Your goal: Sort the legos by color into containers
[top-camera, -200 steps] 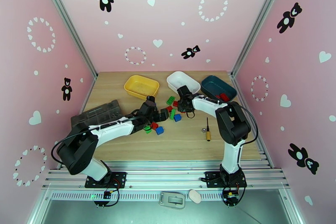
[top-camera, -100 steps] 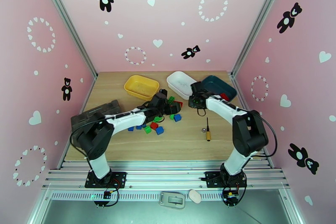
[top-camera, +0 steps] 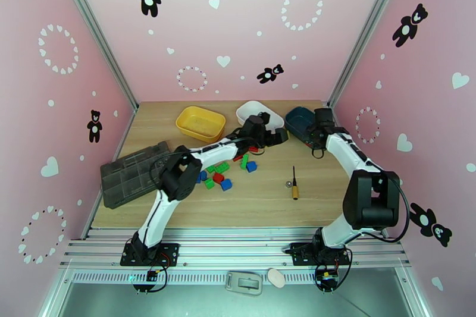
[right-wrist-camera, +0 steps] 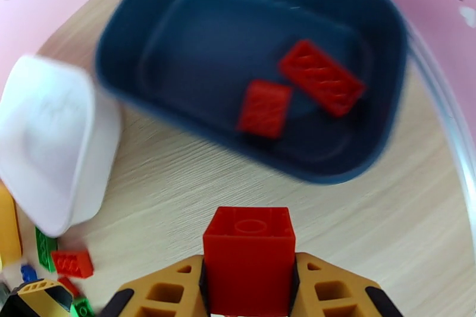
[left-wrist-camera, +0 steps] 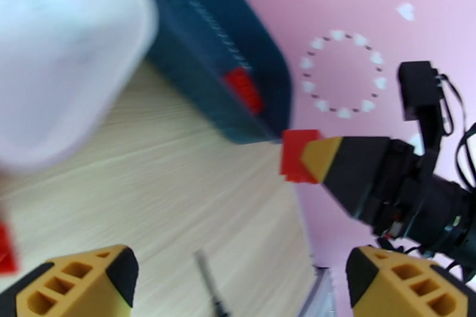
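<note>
The right gripper (right-wrist-camera: 249, 295) was closed on a small red brick (right-wrist-camera: 249, 253), pinching its two flat sides, just beside the dark teal bin (right-wrist-camera: 113, 56), where two red bricks (right-wrist-camera: 265, 108) already lay. The left gripper (left-wrist-camera: 238, 279) stood wide and empty near the white bin (right-wrist-camera: 47, 146). The brick seemed light, hard and smooth; it would likely slip if taken by the studs, so the flat side walls were the better place. Other legos (top-camera: 221, 173) lay loose on the table (top-camera: 178, 205).
</note>
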Robot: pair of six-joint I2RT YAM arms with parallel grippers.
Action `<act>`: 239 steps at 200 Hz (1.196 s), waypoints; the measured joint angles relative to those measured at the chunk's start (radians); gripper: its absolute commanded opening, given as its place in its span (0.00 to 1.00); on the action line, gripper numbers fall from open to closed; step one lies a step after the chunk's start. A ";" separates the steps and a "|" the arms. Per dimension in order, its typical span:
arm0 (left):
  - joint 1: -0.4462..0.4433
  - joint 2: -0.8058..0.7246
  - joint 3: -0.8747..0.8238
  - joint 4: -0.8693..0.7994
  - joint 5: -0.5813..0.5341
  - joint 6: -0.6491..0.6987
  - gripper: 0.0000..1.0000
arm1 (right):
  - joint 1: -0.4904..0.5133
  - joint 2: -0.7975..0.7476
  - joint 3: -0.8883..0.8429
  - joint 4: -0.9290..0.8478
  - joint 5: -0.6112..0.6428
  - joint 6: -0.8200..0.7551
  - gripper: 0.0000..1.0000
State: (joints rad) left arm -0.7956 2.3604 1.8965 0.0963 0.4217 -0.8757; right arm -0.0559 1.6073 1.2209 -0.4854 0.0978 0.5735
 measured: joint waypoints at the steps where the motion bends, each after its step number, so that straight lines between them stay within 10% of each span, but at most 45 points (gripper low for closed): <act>1: 0.000 0.007 0.012 -0.001 0.004 -0.002 0.98 | -0.001 0.000 0.002 -0.001 0.000 0.000 0.30; 60: -0.005 0.258 0.500 -0.060 0.084 -0.078 0.98 | -0.064 0.142 0.212 -0.001 -0.019 0.017 0.32; 106: -0.005 0.308 0.603 -0.113 0.099 -0.090 0.98 | -0.084 0.281 0.344 -0.031 -0.026 0.013 0.55; 239: 0.015 -0.278 -0.203 -0.091 -0.159 0.079 0.99 | 0.056 0.122 0.231 -0.037 -0.068 -0.042 0.63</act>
State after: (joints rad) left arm -0.7803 2.0827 1.6936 0.0055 0.2623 -0.7963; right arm 0.0006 1.7298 1.4517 -0.5220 0.0303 0.5312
